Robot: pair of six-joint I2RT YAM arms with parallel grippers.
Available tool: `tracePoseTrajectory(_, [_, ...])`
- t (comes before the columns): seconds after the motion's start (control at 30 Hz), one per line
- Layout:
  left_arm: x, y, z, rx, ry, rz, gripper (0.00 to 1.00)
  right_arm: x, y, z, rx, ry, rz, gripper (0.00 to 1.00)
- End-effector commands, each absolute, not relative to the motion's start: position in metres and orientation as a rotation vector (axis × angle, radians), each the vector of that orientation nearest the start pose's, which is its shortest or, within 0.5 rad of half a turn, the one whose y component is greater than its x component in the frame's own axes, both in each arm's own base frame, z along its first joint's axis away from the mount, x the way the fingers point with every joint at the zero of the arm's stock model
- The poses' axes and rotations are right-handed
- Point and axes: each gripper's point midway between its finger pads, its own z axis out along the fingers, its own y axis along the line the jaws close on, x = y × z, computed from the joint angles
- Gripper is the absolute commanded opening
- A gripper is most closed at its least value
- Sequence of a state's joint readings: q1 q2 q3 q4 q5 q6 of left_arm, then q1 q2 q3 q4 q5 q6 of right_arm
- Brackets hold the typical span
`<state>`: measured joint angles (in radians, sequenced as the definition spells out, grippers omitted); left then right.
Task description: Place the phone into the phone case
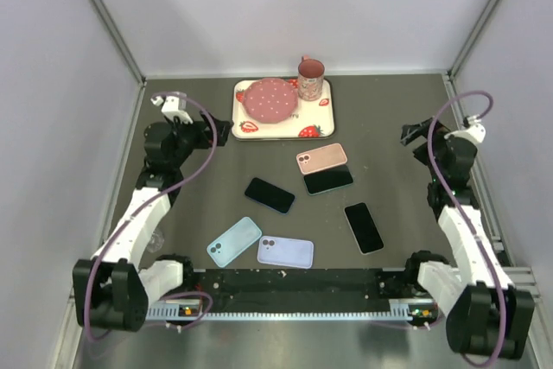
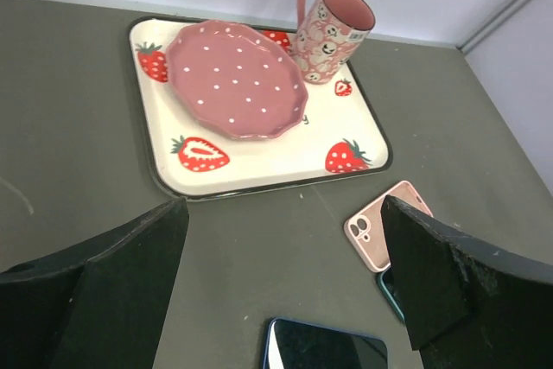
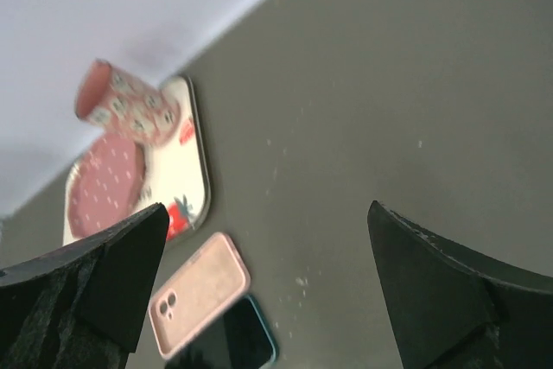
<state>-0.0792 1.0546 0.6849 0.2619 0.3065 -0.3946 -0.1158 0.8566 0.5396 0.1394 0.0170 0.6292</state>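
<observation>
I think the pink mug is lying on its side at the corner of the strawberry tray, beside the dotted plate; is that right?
Not quite: the mug stands upright at the corner of the strawberry tray, beside the dotted plate, as the left wrist view shows.

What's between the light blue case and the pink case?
A dark phone lies between the light blue case and pink case; the top view shows it.
</observation>
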Motion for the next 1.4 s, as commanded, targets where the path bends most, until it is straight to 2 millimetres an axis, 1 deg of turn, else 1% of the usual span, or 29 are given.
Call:
tracePoseTrajectory(0.0, [0.373, -0.119, 0.265, 0.048, 1.720, -0.723, 0.98, 0.353, 0.010, 0.189, 0.609, 1.835, 0.470, 0.99])
tracePoseTrajectory(0.03, [0.374, -0.123, 0.263, 0.052, 1.737, -0.744, 0.99, 0.358, 0.016, 0.191, 0.587, 1.857, 0.487, 0.99])
tracePoseTrajectory(0.07, [0.375, -0.136, 0.260, 0.097, 1.767, -0.813, 0.98, 0.358, 0.028, 0.184, 0.555, 1.907, 0.500, 0.99])
tracePoseTrajectory(0.1, [0.376, -0.142, 0.258, 0.114, 1.786, -0.841, 0.98, 0.359, 0.034, 0.167, 0.545, 1.980, 0.487, 0.99])
tracePoseTrajectory(0.13, [0.380, -0.153, 0.243, 0.123, 1.848, -0.879, 0.98, 0.362, 0.041, 0.168, 0.521, 2.002, 0.482, 0.99])
tracePoseTrajectory(0.17, [0.382, -0.161, 0.245, 0.127, 1.888, -0.901, 0.98, 0.360, 0.057, 0.161, 0.476, 2.048, 0.499, 0.99])
tracePoseTrajectory(0.2, [0.382, -0.169, 0.240, 0.142, 1.921, -0.925, 0.98, 0.359, 0.065, 0.155, 0.442, 2.078, 0.504, 0.99])
tracePoseTrajectory(0.23, [0.383, -0.185, 0.225, 0.161, 1.979, -0.950, 0.98, 0.360, 0.071, 0.147, 0.430, 2.117, 0.514, 0.99])
tracePoseTrajectory(0.27, [0.386, -0.196, 0.228, 0.185, 1.990, -0.958, 0.98, 0.358, 0.076, 0.141, 0.419, 2.137, 0.530, 0.99])
tracePoseTrajectory(0.3, [0.381, -0.206, 0.216, 0.189, 2.056, -0.963, 0.98, 0.357, 0.082, 0.137, 0.399, 2.154, 0.546, 0.99])
tracePoseTrajectory(0.33, [0.375, -0.228, 0.202, 0.225, 2.111, -0.991, 0.98, 0.354, 0.086, 0.126, 0.397, 2.186, 0.558, 0.99])
tracePoseTrajectory(0.4, [0.366, -0.255, 0.196, 0.246, 2.154, -1.076, 0.98, 0.351, 0.094, 0.114, 0.371, 2.225, 0.586, 0.98])
tracePoseTrajectory(0.43, [0.355, -0.276, 0.180, 0.273, 2.205, -1.127, 0.98, 0.347, 0.099, 0.108, 0.354, 2.245, 0.611, 0.97])
tracePoseTrajectory(0.5, [0.339, -0.303, 0.168, 0.294, 2.255, -1.201, 0.98, 0.342, 0.108, 0.093, 0.324, 2.295, 0.629, 0.95])
tracePoseTrajectory(0.53, [0.332, -0.311, 0.154, 0.294, 2.304, -1.231, 0.97, 0.340, 0.113, 0.088, 0.310, 2.314, 0.638, 0.94])
tracePoseTrajectory(0.6, [0.319, -0.327, 0.143, 0.298, 2.344, -1.287, 0.95, 0.337, 0.120, 0.073, 0.299, 2.359, 0.652, 0.91])
tracePoseTrajectory(0.63, [0.316, -0.332, 0.130, 0.286, 2.355, -1.303, 0.95, 0.336, 0.128, 0.069, 0.277, 2.375, 0.672, 0.90])
tracePoseTrajectory(0.67, [0.311, -0.335, 0.125, 0.252, 2.377, -1.333, 0.95, 0.333, 0.132, 0.058, 0.279, 2.410, 0.678, 0.87])
tracePoseTrajectory(0.8, [0.295, -0.345, 0.098, 0.201, 2.444, -1.353, 0.91, 0.331, 0.148, 0.043, 0.248, 2.460, 0.725, 0.78])
tracePoseTrajectory(0.83, [0.293, -0.343, 0.088, 0.182, 2.471, -1.334, 0.91, 0.329, 0.151, 0.040, 0.241, 2.472, 0.741, 0.75])
tracePoseTrajectory(0.87, [0.293, -0.342, 0.083, 0.166, 2.479, -1.322, 0.91, 0.330, 0.152, 0.039, 0.244, 2.476, 0.748, 0.69])
tracePoseTrajectory(0.93, [0.292, -0.338, 0.071, 0.130, 2.509, -1.288, 0.90, 0.331, 0.156, 0.034, 0.238, 2.480, 0.775, 0.63])
tracePoseTrajectory(1.0, [0.292, -0.338, 0.066, 0.120, 2.514, -1.294, 0.89, 0.331, 0.158, 0.031, 0.235, 2.487, 0.787, 0.54])
tracePoseTrajectory(1.03, [0.290, -0.338, 0.060, 0.112, 2.530, -1.297, 0.88, 0.329, 0.159, 0.027, 0.234, 2.500, 0.794, 0.53])
tracePoseTrajectory(1.1, [0.289, -0.337, 0.051, 0.090, 2.559, -1.292, 0.78, 0.326, 0.159, 0.023, 0.241, 2.516, 0.797, 0.52])
tracePoseTrajectory(1.2, [0.292, -0.339, 0.040, 0.051, 2.576, -1.292, 0.77, 0.322, 0.161, 0.020, 0.246, 2.524, 0.814, 0.50])
tracePoseTrajectory(1.23, [0.291, -0.338, 0.037, 0.032, 2.583, -1.292, 0.72, 0.322, 0.161, 0.019, 0.249, 2.524, 0.817, 0.49])
tracePoseTrajectory(1.27, [0.293, -0.338, 0.035, 0.019, 2.584, -1.281, 0.72, 0.321, 0.161, 0.018, 0.255, 2.528, 0.820, 0.47])
tracePoseTrajectory(1.37, [0.297, -0.334, 0.022, -0.029, 2.598, -1.232, 0.70, 0.316, 0.162, 0.014, 0.261, 2.545, 0.831, 0.46])
